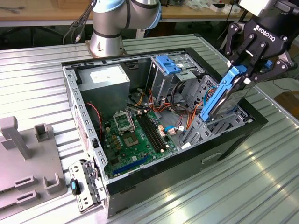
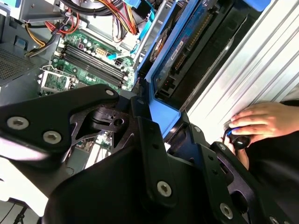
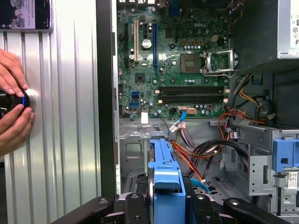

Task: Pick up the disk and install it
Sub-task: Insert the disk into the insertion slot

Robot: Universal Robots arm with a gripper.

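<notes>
Install step's underway: gripper (image 1: 245, 74) is clamped on the disk (image 1: 224, 100), upright over the drive bay (image 1: 210, 127), and I reckon it needs lowering to slide in.

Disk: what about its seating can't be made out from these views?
- Exterior view: the lower end of the disk is hidden behind the metal bay; whether it sits in its slot is unclear.
- First wrist view: the disk is edge-on; the claw and the picture's edge cut off its near end.
- Second wrist view: the claw covers its own grip on the disk.
</notes>
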